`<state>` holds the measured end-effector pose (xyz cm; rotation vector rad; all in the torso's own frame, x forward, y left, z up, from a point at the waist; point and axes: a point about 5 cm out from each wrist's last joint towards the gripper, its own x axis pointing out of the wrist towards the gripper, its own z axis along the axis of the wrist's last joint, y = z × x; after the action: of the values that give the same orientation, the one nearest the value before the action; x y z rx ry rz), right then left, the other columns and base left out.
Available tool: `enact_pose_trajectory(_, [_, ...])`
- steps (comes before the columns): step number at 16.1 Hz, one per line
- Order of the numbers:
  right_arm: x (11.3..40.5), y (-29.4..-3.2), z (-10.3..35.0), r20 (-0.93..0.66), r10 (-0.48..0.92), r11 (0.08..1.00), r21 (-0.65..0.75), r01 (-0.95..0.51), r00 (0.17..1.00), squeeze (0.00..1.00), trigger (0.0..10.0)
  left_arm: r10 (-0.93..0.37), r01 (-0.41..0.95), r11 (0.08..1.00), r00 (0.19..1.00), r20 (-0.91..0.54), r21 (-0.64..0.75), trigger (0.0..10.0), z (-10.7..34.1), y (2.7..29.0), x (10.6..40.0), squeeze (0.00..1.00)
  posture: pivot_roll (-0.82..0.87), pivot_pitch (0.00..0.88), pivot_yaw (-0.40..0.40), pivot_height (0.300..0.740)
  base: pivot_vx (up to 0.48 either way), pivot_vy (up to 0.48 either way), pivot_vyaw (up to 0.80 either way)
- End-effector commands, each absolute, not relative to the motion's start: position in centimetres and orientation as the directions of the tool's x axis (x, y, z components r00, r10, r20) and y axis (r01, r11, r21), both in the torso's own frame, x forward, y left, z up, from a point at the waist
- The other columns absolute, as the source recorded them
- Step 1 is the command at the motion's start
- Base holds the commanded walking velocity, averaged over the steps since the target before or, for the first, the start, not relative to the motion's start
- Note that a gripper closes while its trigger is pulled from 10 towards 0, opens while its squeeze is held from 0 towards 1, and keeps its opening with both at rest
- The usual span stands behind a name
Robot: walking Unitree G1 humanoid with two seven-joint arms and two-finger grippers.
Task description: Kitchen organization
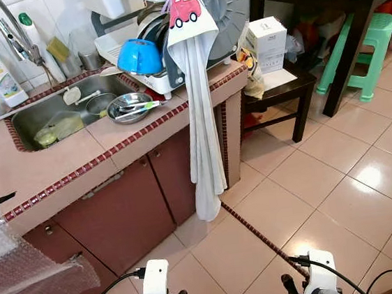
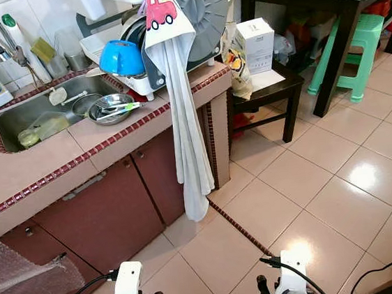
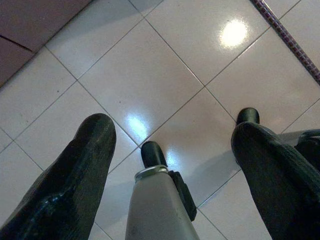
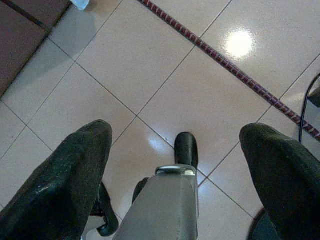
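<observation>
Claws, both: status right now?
Left claw: open, empty, hanging idle above the floor tiles.
Right claw: open, empty, also idle.

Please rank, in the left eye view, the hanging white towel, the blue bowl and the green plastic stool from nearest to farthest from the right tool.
1. Hanging white towel, draped down the counter's end, ahead-left of the right tool.
2. Blue bowl, up in the dish rack.
3. Green plastic stool, far right beside the dark table.
</observation>
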<state>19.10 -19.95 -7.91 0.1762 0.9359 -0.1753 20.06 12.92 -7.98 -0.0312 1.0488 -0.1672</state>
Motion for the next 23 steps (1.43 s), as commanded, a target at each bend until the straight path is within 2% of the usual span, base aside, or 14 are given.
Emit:
enact_pose_trajectory(1, [19.8, -18.9, -7.9, -0.861, -0.141, 0.989, -0.102, 0.105, 0.489, 0.0, 10.0, -0.052, 0.103, 0.995, 0.609, -0.791, 0.014, 10.0, -4.9, 14.7, 25.2, 0.0, -0.06, 0.0, 0.128, 0.74, 0.0, 0.0, 0.0])
enact_pose_trajectory(4, [19.8, -18.7, -7.9, -0.853, -0.135, 0.988, -0.077, 0.133, 0.503, 0.0, 10.0, -0.062, 0.09, 0.996, 0.582, -0.811, -0.011, 10.0, -5.5, 14.5, 24.2, 0.0, -0.06, 0.0, 0.118, 0.74, 0.0, 0.0, 0.0])
enact_pose_trajectory(6, [19.6, -18.9, -8.0, -0.862, -0.146, 0.984, -0.077, 0.158, 0.485, 0.0, 10.0, -0.049, 0.058, 0.998, 0.561, -0.826, -0.02, 10.0, -6.1, 14.8, 23.4, 0.0, -0.06, 0.0, 0.118, 0.74, 0.0, 0.0, 0.0])
enact_pose_trajectory(16, [19.9, -18.4, -7.9, -0.858, -0.121, 0.988, -0.057, 0.141, 0.499, 0.0, 10.0, -0.043, 0.104, 0.994, 0.554, -0.831, 0.018, 10.0, -6.1, 15.1, 23.3, 0.0, -0.05, 0.0, 0.125, 0.74, 0.0, 0.0, 0.0])
enact_pose_trajectory(18, [21.0, -18.5, -7.2, -0.817, -0.119, 0.99, -0.053, 0.132, 0.565, 0.0, 10.0, -0.052, 0.085, 0.996, 0.578, -0.814, -0.004, 10.0, -6.0, 15.0, 23.5, 0.0, -0.05, 0.0, 0.121, 0.74, 0.0, 0.0, 0.0])
enact_pose_trajectory(20, [21.8, -18.6, -6.6, -0.781, -0.107, 0.992, -0.042, 0.12, 0.616, 0.0, 10.0, -0.063, 0.009, 0.997, 0.623, -0.78, -0.073, 10.0, -5.4, 15.6, 24.3, 0.0, -0.06, 0.0, 0.117, 0.74, 0.0, 0.0, 0.0])
enact_pose_trajectory(22, [22.5, -18.7, -6.1, -0.74, -0.086, 0.996, -0.044, 0.079, 0.667, 0.0, 10.0, -0.054, 0.055, 0.998, 0.709, -0.703, -0.021, 10.0, -4.3, 16.6, 25.5, 0.0, -0.05, 0.0, 0.108, 0.74, 0.0, 0.0, 0.0])
enact_pose_trajectory(23, [22.7, -19.0, -5.9, -0.722, -0.088, 0.995, -0.038, 0.087, 0.687, 0.0, 10.0, -0.075, 0.05, 0.997, 0.737, -0.672, -0.056, 10.0, -3.9, 16.8, 25.9, 0.0, -0.05, 0.0, 0.107, 0.74, 0.0, 0.0, 0.0])
